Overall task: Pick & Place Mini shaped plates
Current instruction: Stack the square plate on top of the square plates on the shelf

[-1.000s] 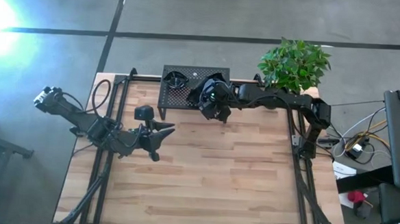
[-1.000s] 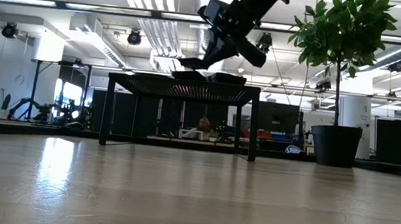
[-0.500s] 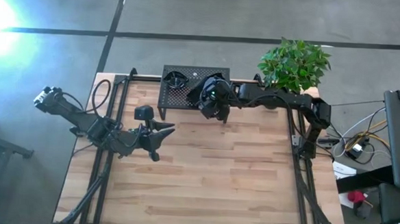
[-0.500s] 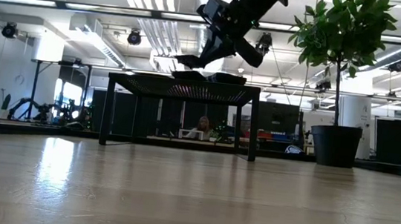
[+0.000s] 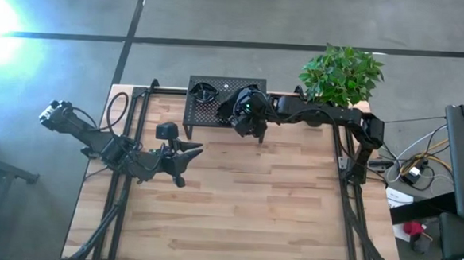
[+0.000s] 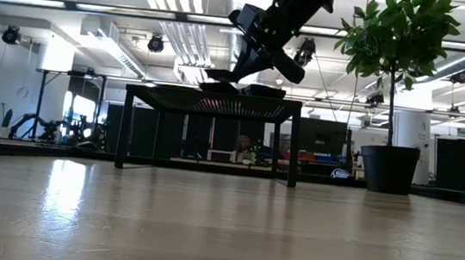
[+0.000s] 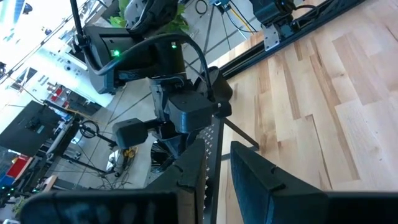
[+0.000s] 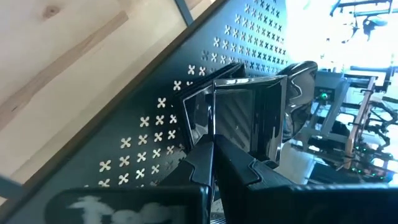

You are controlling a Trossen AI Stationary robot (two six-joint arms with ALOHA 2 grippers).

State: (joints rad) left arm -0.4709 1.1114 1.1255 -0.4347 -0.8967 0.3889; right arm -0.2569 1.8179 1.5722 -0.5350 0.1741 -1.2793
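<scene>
Between the right gripper's (image 8: pixel 213 152) clenched jaws sat the rim of a square plate (image 8: pixel 239 121), resting on the rack (image 8: pixel 149 134); left gripper (image 5: pixel 185 153) waited, jaws parted.

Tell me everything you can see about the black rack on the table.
The rack is black sheet metal, its flat top punched with small cross-shaped holes, standing level on thin legs at the table's far edge beside the potted plant. Dark mini plates lie on it. The right end effector is down at its top, shut on a plate's rim.
</scene>
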